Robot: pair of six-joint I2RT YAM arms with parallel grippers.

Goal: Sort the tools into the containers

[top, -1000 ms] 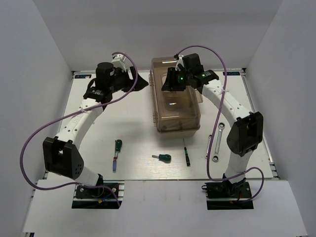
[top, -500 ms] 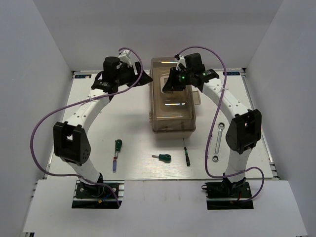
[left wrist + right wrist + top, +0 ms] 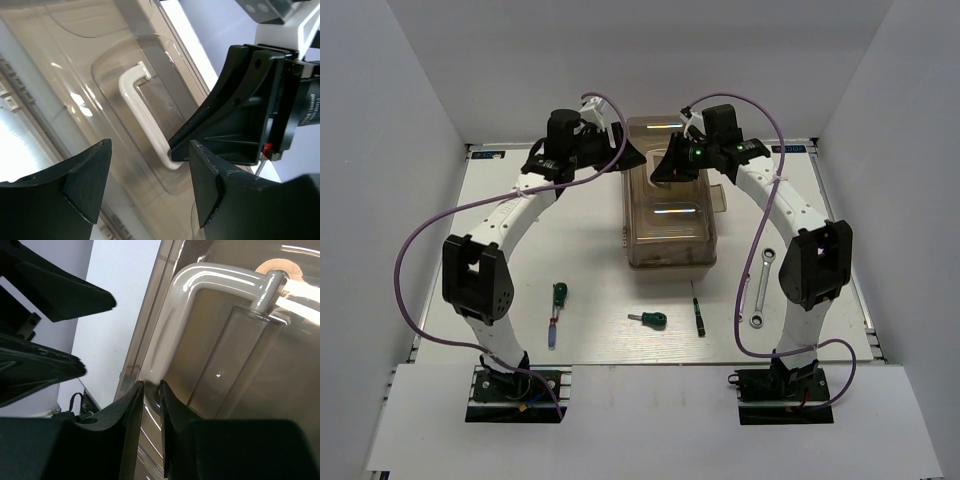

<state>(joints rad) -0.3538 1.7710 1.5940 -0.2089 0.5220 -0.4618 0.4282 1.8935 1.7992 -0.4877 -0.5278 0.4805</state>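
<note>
Seen from above, the toolbox (image 3: 666, 238) stands in the upper middle of the bench (image 3: 600, 280), and both arms reach in over its far end. The left pincer (image 3: 625, 158) is at the box's upper left edge and the right pincer (image 3: 666, 172) is over the top. From that height the gap of neither pincer can be read. Only this view shows the tools, which all lie on the bench below the box and apart from it: a green-and-red screwdriver (image 3: 555, 308) at lower left, a stubby screwdriver (image 3: 649, 320) and a thin screwdriver (image 3: 698, 316) under the box's near end, and a wrench (image 3: 761, 288) at lower right beside the right arm. The left wrist view looks down on the translucent brown lid (image 3: 60, 60) and its pale handle (image 3: 139, 107), which runs diagonally through the middle of the frame. The left pincer's own fingers (image 3: 85, 180) are spread wide at the bottom and touch nothing. The right pincer comes in from the right, its tip against the handle's lower end. The right wrist view gives the detail. Its fingers (image 3: 127, 440) are drawn narrow, pinching the handle where it bends down into the lid, and the left pincer's dark fingers show at upper left, clear of the box.
</note>
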